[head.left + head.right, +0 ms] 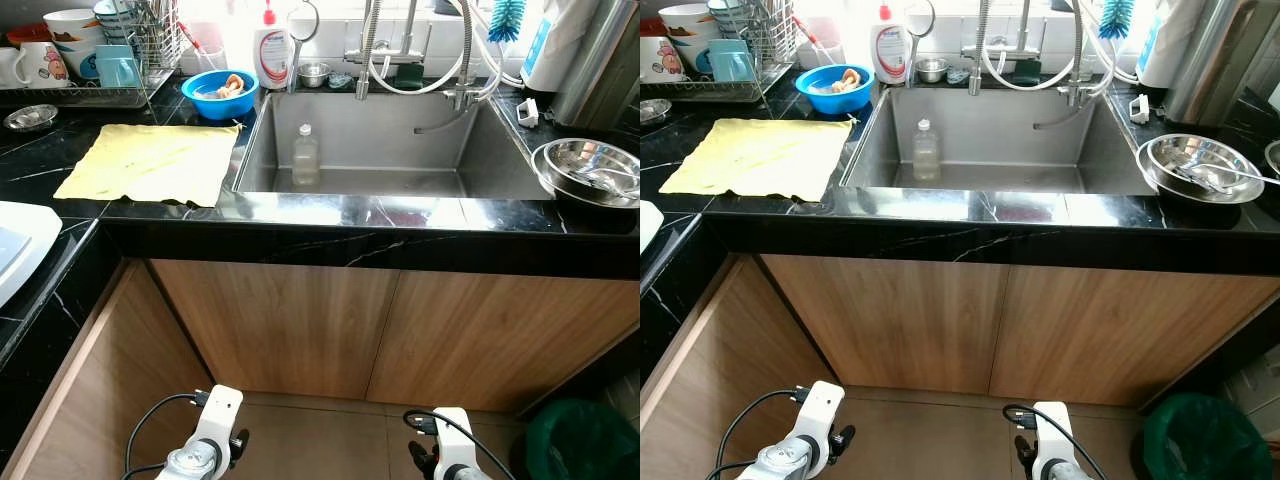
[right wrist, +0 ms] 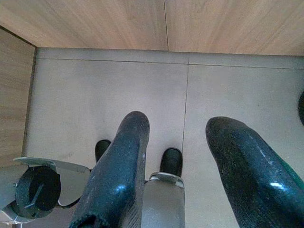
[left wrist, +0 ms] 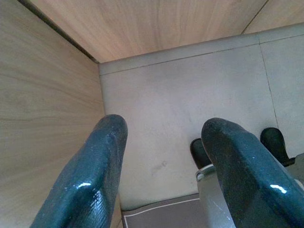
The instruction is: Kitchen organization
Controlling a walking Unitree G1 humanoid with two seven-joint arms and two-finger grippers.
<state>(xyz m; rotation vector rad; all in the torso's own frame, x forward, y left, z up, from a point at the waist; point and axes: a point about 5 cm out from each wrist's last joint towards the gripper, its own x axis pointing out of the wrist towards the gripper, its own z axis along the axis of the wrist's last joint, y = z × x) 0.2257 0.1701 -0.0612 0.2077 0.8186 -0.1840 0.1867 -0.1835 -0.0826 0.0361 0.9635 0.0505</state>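
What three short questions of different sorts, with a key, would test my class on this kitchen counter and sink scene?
1. True or false: the bottle stands upright inside the sink.
2. What lies spread on the counter left of the sink? A) a yellow cloth B) a red tray C) a newspaper
3. Fill in: the blue bowl sits beside the sink's back-left ____.

Key
1. True.
2. A, the cloth.
3. Corner.

Both arms hang idle in front of the cabinets; the left tool and right tool are open and empty.
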